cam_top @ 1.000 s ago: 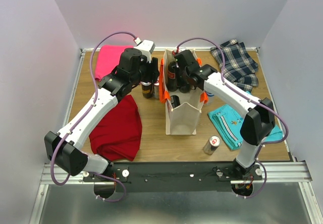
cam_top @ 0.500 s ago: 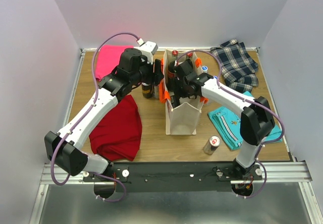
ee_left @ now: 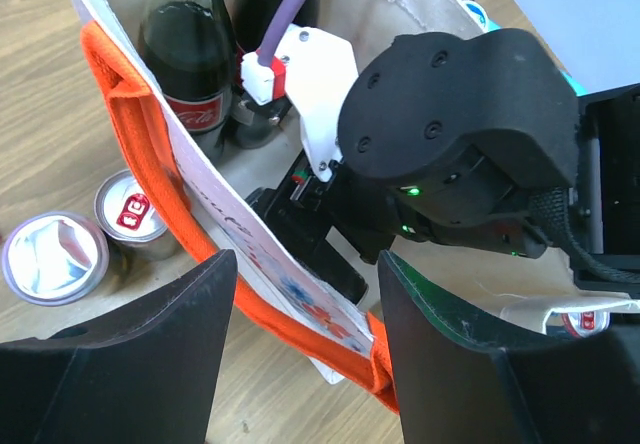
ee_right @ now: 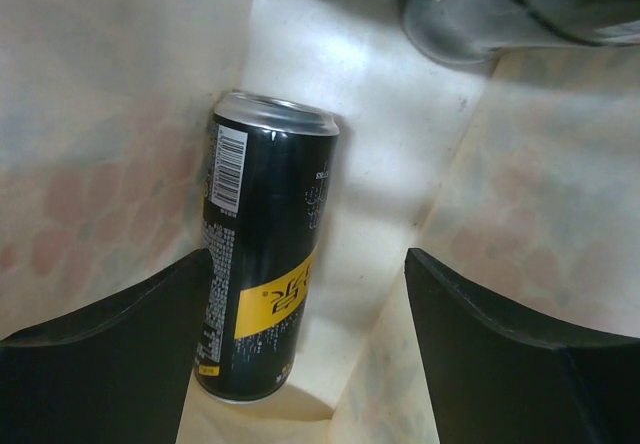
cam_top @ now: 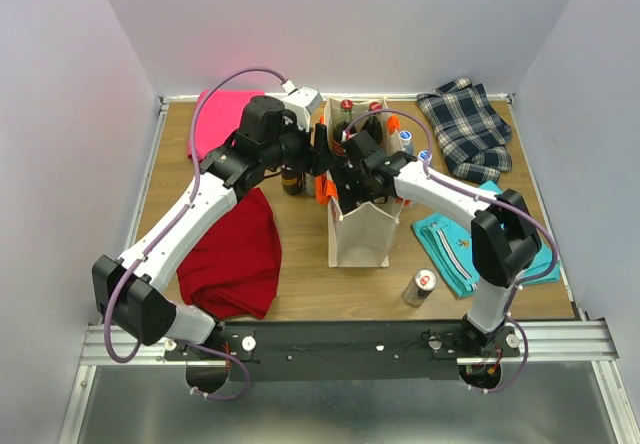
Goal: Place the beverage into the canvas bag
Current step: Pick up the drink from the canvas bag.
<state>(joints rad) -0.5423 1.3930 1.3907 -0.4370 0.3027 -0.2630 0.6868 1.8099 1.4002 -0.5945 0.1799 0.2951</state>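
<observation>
Inside the canvas bag (cam_top: 360, 239), on its floor close to one side wall, your beverage (ee_right: 262, 264) lies on its side. It is a slim black can with a yellow band, a white barcode panel and a silver top. Your right gripper (ee_right: 310, 264) hangs over it with its jaws spread wide, a finger to either side of the can and a clear gap on one side, so it grips nothing. At the bag's left rim, your left gripper (ee_left: 305, 264) is parted too. The orange-trimmed wall runs between its fingers, not pinched as far as you can see. Since a second ago, the right wrist has dropped from above the bag's far end into its mouth and its jaws have come apart. The left arm has swung from the dark bottle (cam_top: 292, 179) left of the bag over to the rim.
</observation>
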